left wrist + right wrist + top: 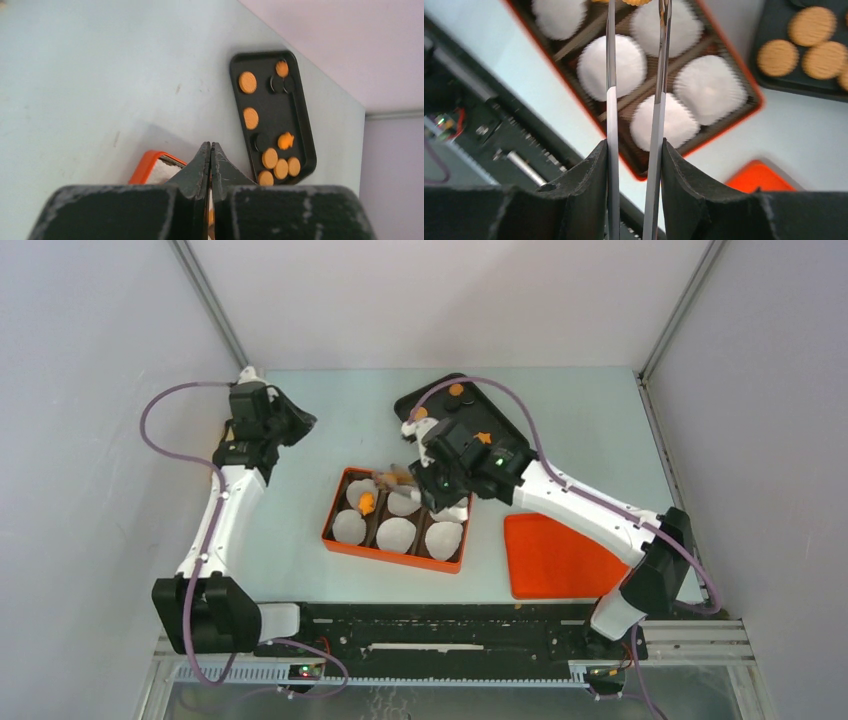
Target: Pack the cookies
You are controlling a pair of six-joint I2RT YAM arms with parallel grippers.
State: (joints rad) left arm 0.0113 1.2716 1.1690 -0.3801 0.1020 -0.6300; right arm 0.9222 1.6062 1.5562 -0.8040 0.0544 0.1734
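Observation:
An orange box (392,551) holds several white paper liners (396,534); one orange cookie (367,503) lies in a back-left liner. A black tray (505,423) behind it carries round orange, dark and fish-shaped cookies (247,82). My right gripper (432,480) is shut on metal tongs (610,75) that reach left over the box's back row. The tong tips pinch a round orange cookie (636,1) at the top edge of the right wrist view, above the liners (611,67). My left gripper (300,423) is shut and empty, over bare table at the far left (210,147).
The orange lid (555,555) lies flat at the front right, next to the box. The black tray (280,117) is near the back wall. White enclosure walls stand on three sides. A black rail (450,625) runs along the near edge.

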